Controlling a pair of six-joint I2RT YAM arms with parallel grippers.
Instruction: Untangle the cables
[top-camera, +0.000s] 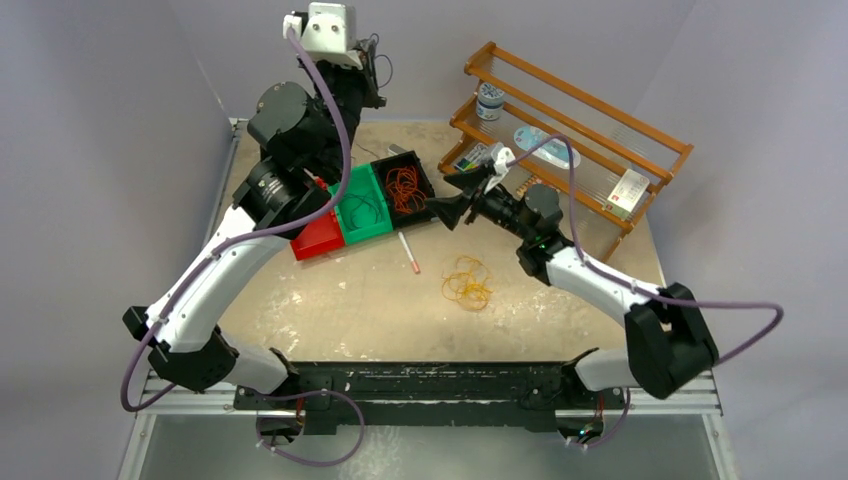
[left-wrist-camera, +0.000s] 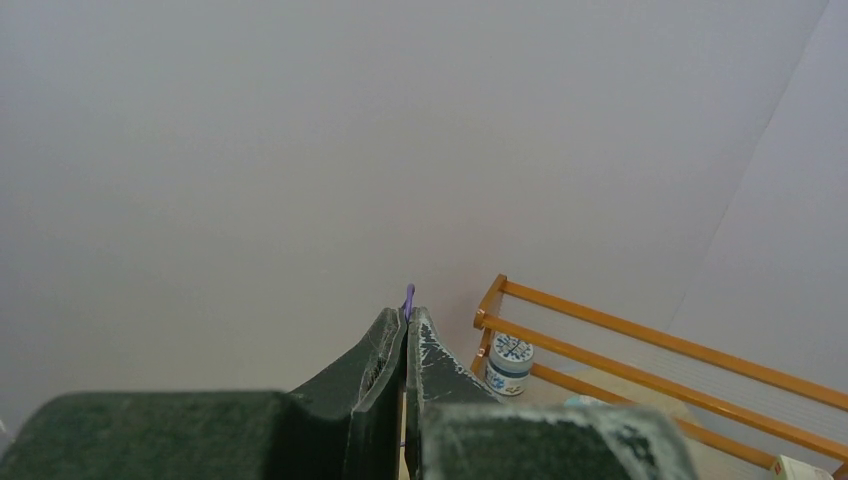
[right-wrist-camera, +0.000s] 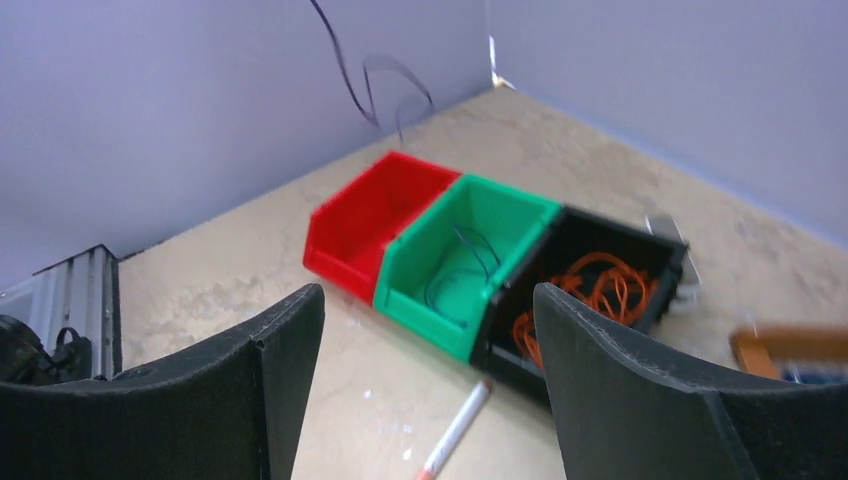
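Red-orange cables lie in the black bin, also in the right wrist view. A dark thin cable lies in the green bin. Yellow-orange cables lie loose on the table. My left gripper is raised high near the back wall, shut on a thin dark-purple cable that dangles below it. My right gripper is open and empty, hovering just right of the black bin and facing the bins.
A red bin stands at the left end of the bin row. A white pen lies in front of the bins. A wooden rack with a small jar and packets stands at the back right.
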